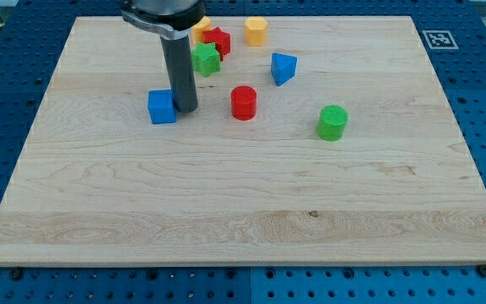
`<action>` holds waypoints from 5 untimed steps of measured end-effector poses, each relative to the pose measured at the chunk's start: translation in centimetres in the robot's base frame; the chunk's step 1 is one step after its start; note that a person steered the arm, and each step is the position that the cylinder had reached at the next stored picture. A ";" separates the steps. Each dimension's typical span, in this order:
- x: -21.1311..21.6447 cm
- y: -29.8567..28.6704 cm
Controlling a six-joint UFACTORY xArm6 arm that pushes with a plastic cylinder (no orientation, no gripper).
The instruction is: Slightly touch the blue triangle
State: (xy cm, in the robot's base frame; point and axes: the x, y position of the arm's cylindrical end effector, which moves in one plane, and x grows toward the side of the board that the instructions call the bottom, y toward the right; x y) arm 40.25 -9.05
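The blue triangle [283, 67] lies on the wooden board [243, 194] at the view's upper middle, right of centre. My tip [185, 110] is at the lower end of the dark rod, well to the left of the triangle and a little below it. The tip stands right beside the blue cube [162, 106], at its right side, touching or nearly touching it. A red cylinder [244, 102] lies between my tip and the triangle, slightly below the line between them.
A green star-shaped block [206, 59], a red star-shaped block [217, 40] and a yellow block [201, 28], partly hidden by the rod, cluster at the top. A yellow hexagon [256, 30] sits right of them. A green cylinder [332, 122] lies at the right.
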 end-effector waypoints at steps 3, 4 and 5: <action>-4.1 -1.3; -5.7 -1.4; -5.7 -0.5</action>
State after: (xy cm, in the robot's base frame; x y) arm 34.57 -9.54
